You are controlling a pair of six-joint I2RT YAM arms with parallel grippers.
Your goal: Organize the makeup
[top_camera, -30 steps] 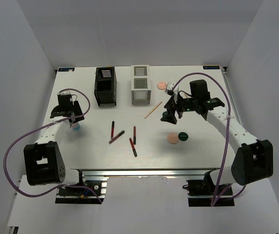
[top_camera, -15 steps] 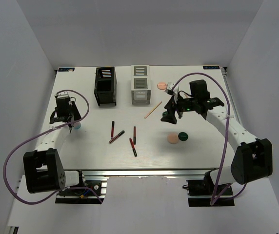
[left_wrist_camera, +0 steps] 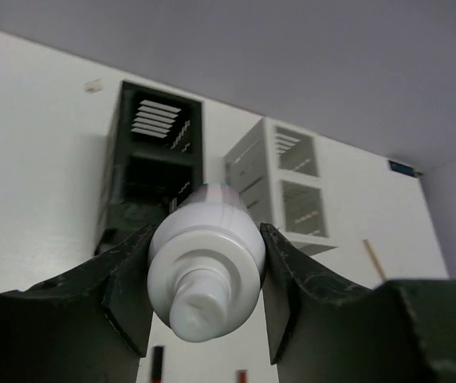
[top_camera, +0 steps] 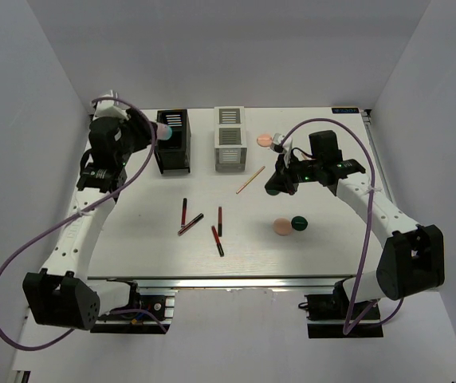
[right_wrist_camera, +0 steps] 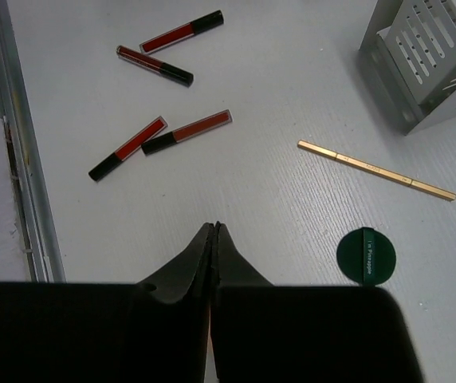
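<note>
We see a white bench [top_camera: 132,247] with a black slatted box [top_camera: 172,142] and a white slatted box [top_camera: 229,140], both patterned with rows of fine slats. The four tubes [right_wrist_camera: 186,132] are dark red with black caps. The stick [right_wrist_camera: 375,169] is pale gold. The dark green disc [right_wrist_camera: 367,256] bears a line of small pale lettering, and the peach disc [top_camera: 282,227] is plain. The bottle [left_wrist_camera: 208,263] is white, faintly tinged pink and blue at one end. The left end effector [left_wrist_camera: 208,271] and right end effector [right_wrist_camera: 212,231] are black, and the cables [top_camera: 21,247] are purple.
</note>
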